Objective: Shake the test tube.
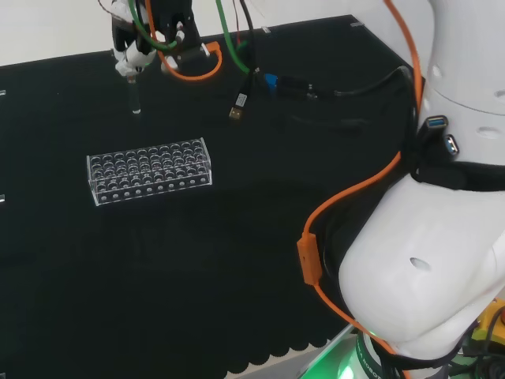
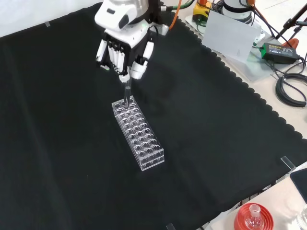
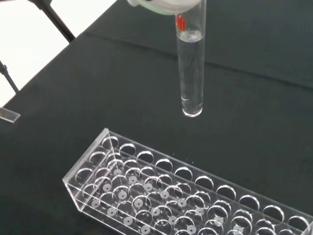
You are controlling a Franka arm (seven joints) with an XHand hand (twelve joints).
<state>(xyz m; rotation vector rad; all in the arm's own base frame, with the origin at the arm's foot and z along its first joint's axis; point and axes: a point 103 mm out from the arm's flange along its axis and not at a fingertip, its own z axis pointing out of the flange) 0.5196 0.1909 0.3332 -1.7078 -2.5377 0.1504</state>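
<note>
In the head view, the hand (image 1: pixel 136 49) sits upper left, fingers (image 2: pixel 135 70) pinched on the tube's (image 3: pixel 190 73) top end. The tube hangs upright above the desk (image 1: pixel 237 260), clear of the rack (image 1: pixel 150 170) (light, slick, breakable glass, partly liquid-filled).

Lab bench, black cloth (image 2: pixel 216 124), clear tube rack (image 2: pixel 138 134) (many wells), cables (image 2: pixel 290 88)

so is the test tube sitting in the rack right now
No, the hand holds the test tube in the air, clear of the rack.
</note>
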